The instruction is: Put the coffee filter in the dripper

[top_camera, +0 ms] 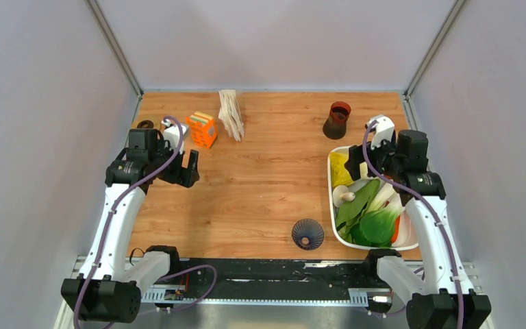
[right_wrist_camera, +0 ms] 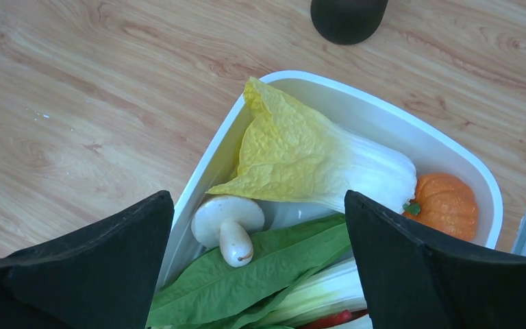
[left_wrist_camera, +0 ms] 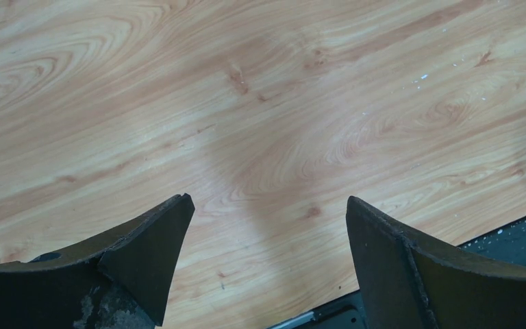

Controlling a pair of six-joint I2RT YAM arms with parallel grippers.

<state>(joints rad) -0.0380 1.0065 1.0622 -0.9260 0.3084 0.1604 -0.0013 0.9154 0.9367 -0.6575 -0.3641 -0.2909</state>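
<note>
Worktop point(top_camera: 267, 179) with two arms; filter and dripper well apart.
Coffee filter point(top_camera: 231, 114): white, fan-shaped paper at the far edge, beside an orange box point(top_camera: 202, 129). Dripper point(top_camera: 307, 234): dark ribbed cone, near edge, just left of the white tray point(right_wrist_camera: 329, 88) of vegetables. Left gripper point(left_wrist_camera: 267, 205): jaws spread, nothing between, over bare wood. Right gripper point(right_wrist_camera: 257, 199): jaws spread, holding nothing, over the tray.

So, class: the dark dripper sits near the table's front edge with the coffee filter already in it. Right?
Not quite: the dripper is empty; the coffee filter lies near the far edge, as the top external view shows.
</note>
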